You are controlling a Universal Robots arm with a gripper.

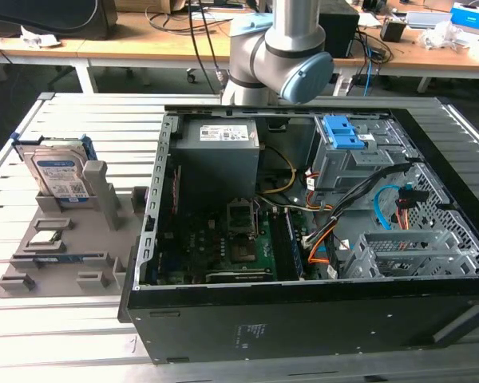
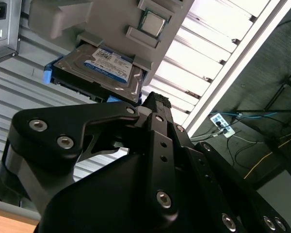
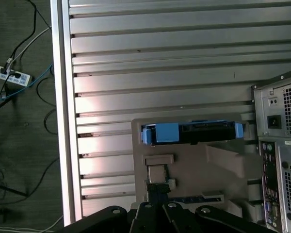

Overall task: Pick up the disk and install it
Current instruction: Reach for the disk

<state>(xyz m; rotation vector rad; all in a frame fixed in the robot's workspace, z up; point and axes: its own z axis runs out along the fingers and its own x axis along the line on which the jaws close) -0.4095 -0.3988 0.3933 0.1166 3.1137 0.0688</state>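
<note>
Exterior view and both wrist views, one moment. We see the disk (image 1: 60, 175) standing on edge in a slot at the far end of a grey holder (image 1: 72, 275). The holder lies on the slatted metal table (image 1: 80, 112), on the exterior view's left of the open computer case (image 1: 303, 323) and just beside it. The disk's white-and-blue label faces the exterior camera, and blue rails (image 3: 160, 133) run along its sides.

In both wrist views the disk (image 2: 104, 70) (image 3: 191, 133) sits in the same holder (image 2: 87, 19) (image 3: 194, 160), with a small square chip (image 2: 152, 23) (image 3: 156, 173) (image 1: 46, 237) seated in a recess nearer the middle of the holder.

The robot arm (image 1: 279, 48) rises behind the far wall of the case. Its black claw (image 2: 154, 99) appears in the second wrist view with the disk beyond it; the two are apart. The claw is clenched, and nothing shows in its grasp.

Inside the case we note a large grey power box (image 1: 219, 159) against the far wall, a metal cage with bright blue latches (image 1: 347, 136) towards the exterior view's right, and a green circuit board (image 1: 223, 239) on the floor of the case.
</note>
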